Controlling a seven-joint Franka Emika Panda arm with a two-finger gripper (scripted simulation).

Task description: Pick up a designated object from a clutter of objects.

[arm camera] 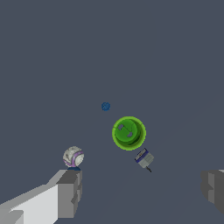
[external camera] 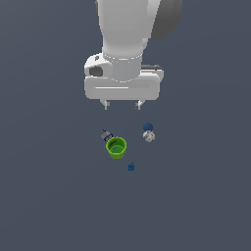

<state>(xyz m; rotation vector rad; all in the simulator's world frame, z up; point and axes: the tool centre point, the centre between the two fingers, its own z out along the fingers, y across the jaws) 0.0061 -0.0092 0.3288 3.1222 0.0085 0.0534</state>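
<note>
The designated object, a small grey block with a dark blue band [external camera: 106, 135] [arm camera: 144, 158], lies on the floor touching or just beside the bright green cup [external camera: 116, 147] [arm camera: 129, 133]. A blue-and-white roundish pair [external camera: 148, 133] [arm camera: 73, 157] sits toward the exterior view's right of the cup. Close by the cup lies a tiny blue lump [external camera: 131, 167] [arm camera: 105, 106]. My gripper [external camera: 122, 104] [arm camera: 142, 190] hangs well above this clutter, open, with nothing between its fingers [arm camera: 70, 192].
The dark grey floor [external camera: 196, 196] stretches around the clutter. The white arm [external camera: 128, 44] fills the upper middle of the exterior view.
</note>
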